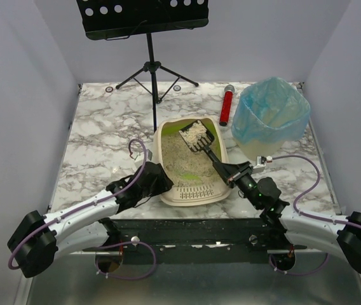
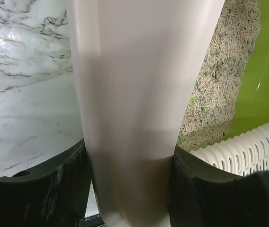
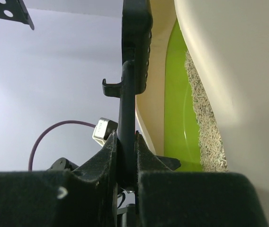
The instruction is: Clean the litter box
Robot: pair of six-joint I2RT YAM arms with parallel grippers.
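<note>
Left gripper clamps the litter box wall. Right gripper pinches a loaded scoop, held ahead of it above the litter. Dumping into the bagged bin beyond remains.

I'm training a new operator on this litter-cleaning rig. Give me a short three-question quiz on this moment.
1. True or false: the scoop is empty.
2. Which gripper holds the scoop? A) left B) right C) neither
3. What is the left gripper clamped on?
Key: 1 false, it carries litter. 2 B, the right gripper. 3 The side wall of the litter box.
</note>
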